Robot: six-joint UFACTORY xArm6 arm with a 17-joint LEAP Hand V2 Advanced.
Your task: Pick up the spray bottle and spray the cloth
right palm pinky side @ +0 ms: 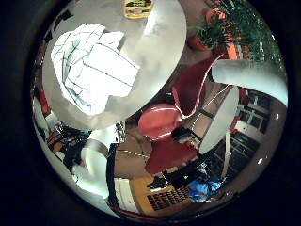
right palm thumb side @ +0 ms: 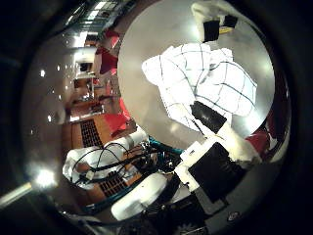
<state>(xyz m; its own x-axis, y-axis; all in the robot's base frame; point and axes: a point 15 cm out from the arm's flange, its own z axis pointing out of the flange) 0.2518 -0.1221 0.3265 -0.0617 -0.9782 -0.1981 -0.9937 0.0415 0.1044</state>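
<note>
A white cloth [right palm pinky side: 89, 70] with a dark grid pattern lies crumpled on a round grey table [right palm pinky side: 160, 52]. Beyond the cloth, near the table's rim, stands an object with a yellow label [right palm pinky side: 137, 8], which looks like the spray bottle; only its lower part shows. My right hand [right palm thumb side: 215, 166] hovers well above the table and looks down on the cloth. One white and black finger [right palm thumb side: 210, 117] reaches out over the cloth, and another white finger [right palm pinky side: 249, 77] shows beside the table. The fingers are extended and hold nothing.
Red chairs [right palm pinky side: 162, 120] stand on the floor beside the table. Potted green plants [right palm pinky side: 235, 23] are behind it. The white arm [right palm thumb side: 137, 198] stretches below the hand. More tables and red seats [right palm thumb side: 107, 58] stand farther off in the room.
</note>
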